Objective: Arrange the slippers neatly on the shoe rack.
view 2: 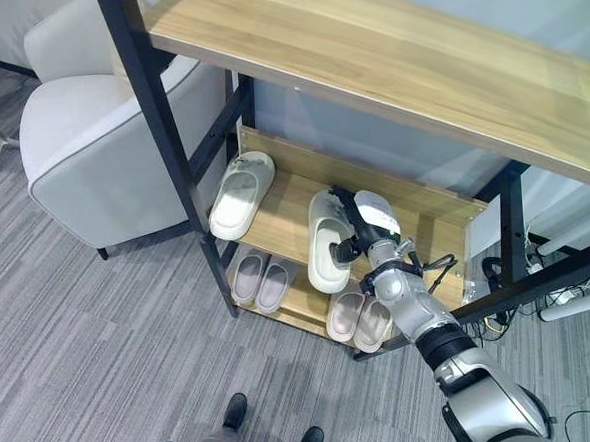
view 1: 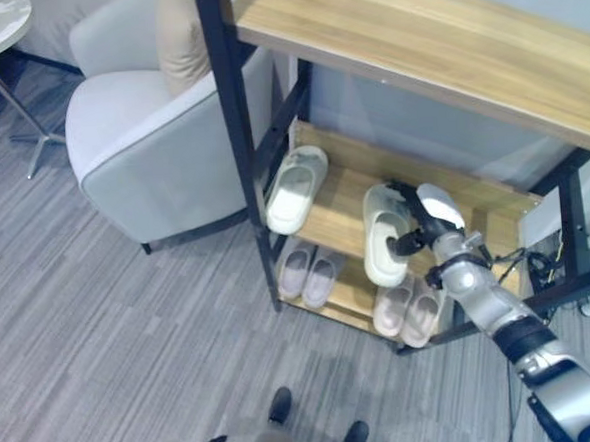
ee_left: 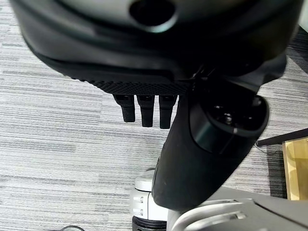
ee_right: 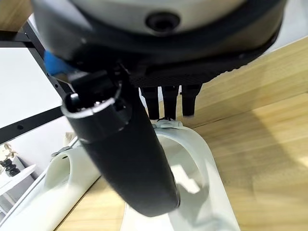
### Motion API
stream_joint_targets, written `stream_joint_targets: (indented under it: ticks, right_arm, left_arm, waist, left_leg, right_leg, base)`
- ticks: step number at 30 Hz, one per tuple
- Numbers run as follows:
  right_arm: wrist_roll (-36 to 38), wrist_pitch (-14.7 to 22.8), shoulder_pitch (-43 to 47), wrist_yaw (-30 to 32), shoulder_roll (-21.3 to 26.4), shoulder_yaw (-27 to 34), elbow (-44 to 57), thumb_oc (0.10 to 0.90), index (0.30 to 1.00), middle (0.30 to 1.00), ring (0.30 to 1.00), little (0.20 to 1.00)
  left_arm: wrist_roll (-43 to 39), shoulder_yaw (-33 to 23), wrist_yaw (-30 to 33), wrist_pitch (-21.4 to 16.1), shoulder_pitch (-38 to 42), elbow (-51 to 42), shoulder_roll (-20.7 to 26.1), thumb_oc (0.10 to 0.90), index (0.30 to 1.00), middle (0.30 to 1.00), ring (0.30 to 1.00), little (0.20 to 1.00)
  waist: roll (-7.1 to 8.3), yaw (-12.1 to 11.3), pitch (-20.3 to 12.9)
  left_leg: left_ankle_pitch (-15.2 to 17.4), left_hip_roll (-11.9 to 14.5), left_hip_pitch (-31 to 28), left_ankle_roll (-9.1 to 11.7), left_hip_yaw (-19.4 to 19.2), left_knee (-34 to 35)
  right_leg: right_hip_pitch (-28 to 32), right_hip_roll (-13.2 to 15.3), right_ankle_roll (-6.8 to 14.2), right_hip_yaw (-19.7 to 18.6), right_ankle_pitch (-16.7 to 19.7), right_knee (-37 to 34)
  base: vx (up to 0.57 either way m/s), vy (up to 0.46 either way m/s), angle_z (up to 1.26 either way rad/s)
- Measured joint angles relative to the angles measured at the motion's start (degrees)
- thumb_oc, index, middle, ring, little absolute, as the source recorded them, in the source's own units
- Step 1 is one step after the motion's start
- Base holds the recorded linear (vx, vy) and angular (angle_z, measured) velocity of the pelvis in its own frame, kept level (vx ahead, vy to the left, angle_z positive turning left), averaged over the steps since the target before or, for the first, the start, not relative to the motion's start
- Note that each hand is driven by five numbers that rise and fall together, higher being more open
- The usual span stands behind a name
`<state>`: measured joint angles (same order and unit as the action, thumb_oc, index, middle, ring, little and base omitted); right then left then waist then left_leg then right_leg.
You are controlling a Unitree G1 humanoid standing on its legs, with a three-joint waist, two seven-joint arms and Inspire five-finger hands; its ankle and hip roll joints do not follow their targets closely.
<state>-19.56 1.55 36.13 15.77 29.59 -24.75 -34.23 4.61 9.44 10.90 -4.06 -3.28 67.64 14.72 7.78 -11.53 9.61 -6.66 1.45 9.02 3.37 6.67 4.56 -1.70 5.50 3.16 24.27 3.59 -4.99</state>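
right of centre in the head views, a white slipper [view 1: 381, 238] lay lengthwise on the shoe rack's [view 1: 495, 209] middle shelf, with the right hand [view 1: 422, 221] curled onto its right edge, thumb in the foot opening. its mate [view 1: 295, 189] sat well apart, to the left. the left hand [ee_left: 202, 144] hung open over the floor.

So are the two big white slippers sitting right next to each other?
No, one white slipper lies at the shelf's left end, the other apart, by the right hand.

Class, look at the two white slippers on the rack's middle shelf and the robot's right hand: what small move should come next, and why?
Probably slide the right white slipper leftward toward the left white slipper. The right hand is on it, thumb inside its foot opening, and the pair lies well apart on the middle shelf, while both pairs below sit together.
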Motion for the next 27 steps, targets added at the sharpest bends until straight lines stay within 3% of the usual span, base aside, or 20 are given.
stream_joint_targets:
  ticks: [19,27]
  right_arm:
    - [-0.19,-0.18,2.45,3.0,0.25,0.13,-0.35,0.4,0.3,0.3,0.3,0.3]
    - [0.58,-0.94,9.21,4.05,0.79,-0.06,-7.09,0.4,0.3,0.3,0.3,0.3]
  left_arm:
    - [-2.17,0.57,0.03,-0.01,0.03,0.42,-0.05,0.8,0.9,0.9,0.9,0.9]
    - [-4.42,0.54,0.06,-0.16,0.45,0.45,-0.11,0.8,0.9,0.9,0.9,0.9]
  waist:
    - [-0.07,0.29,0.03]
    - [-0.19,-0.64,0.11]
  left_leg:
    - [-0.06,-0.48,0.06,-0.09,-0.01,0.0]
    - [-0.41,-0.5,2.23,-0.2,1.48,-0.39]
  right_leg:
    - [-0.04,0.49,0.07,0.01,-0.05,0.0]
    - [-1.41,0.27,0.15,1.48,-0.04,0.0]
  base:
    - [0.0,0.002,0.0]
    - [-0.01,-0.01,0.08]
